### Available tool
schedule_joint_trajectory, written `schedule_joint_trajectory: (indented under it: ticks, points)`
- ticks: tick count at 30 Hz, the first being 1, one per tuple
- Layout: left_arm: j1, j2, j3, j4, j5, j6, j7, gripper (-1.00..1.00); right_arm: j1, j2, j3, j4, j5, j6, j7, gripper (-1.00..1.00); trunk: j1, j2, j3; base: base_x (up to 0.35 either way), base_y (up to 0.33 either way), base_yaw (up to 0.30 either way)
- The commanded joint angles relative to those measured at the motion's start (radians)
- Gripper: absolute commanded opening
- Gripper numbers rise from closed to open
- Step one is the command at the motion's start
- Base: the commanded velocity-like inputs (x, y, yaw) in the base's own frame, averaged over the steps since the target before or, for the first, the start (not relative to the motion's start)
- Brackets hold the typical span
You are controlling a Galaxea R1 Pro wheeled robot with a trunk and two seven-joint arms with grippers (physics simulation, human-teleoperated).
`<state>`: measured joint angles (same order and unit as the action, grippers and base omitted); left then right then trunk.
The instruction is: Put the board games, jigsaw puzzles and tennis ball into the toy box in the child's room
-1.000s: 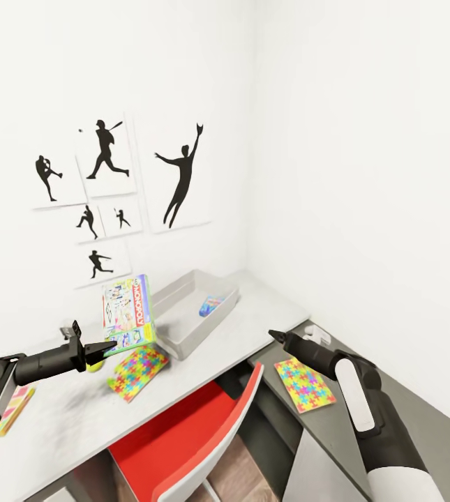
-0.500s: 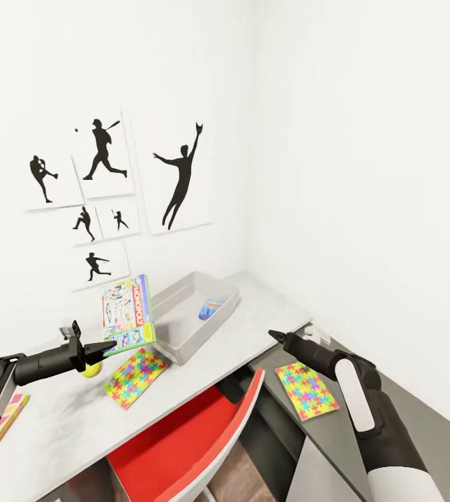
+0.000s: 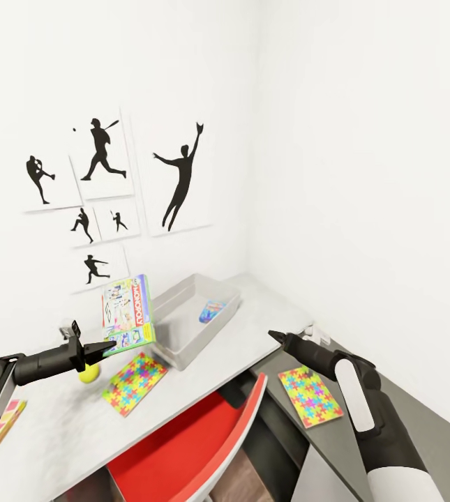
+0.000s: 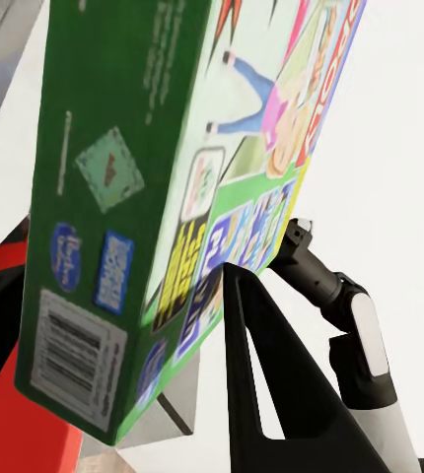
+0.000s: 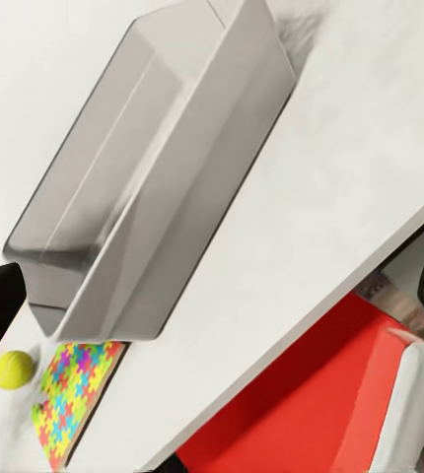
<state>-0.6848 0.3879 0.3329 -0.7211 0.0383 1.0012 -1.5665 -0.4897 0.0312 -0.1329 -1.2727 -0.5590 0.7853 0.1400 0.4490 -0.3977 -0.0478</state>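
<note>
Held upright above the white table [image 3: 252,314]: a thin board game [image 3: 128,313], pale green and blue with a red band and busy print, dark green along its edge, pinched at its lower corner by the left gripper [image 3: 107,345]. Just right of it, the grey toy box [image 3: 183,328], a small colourful item inside. Below the gripper, the tennis ball [image 3: 88,373], beside one jigsaw puzzle [image 3: 135,382]. Right gripper [image 3: 275,336] apparently pressed together, empty, above the second jigsaw puzzle [image 3: 311,396] on the dark side desk [image 3: 420,418].
</note>
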Motion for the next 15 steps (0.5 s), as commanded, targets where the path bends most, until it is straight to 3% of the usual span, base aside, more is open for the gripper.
schedule_joint_trajectory:
  ticks: [1,15]
  points:
    - [-0.001,0.0,0.0,0.0,0.0,0.011,-0.004,-1.0,-0.001,0.001,-0.004,-0.001,0.005,0.006,0.007,1.0,0.001,-0.002,-0.002,0.153,0.048,0.0]
    - [-0.001,0.0,0.0,0.0,0.0,0.01,-0.004,-1.0,-0.001,0.002,-0.004,-0.001,0.005,0.006,0.007,1.0,0.001,-0.002,-0.002,0.089,0.029,0.0]
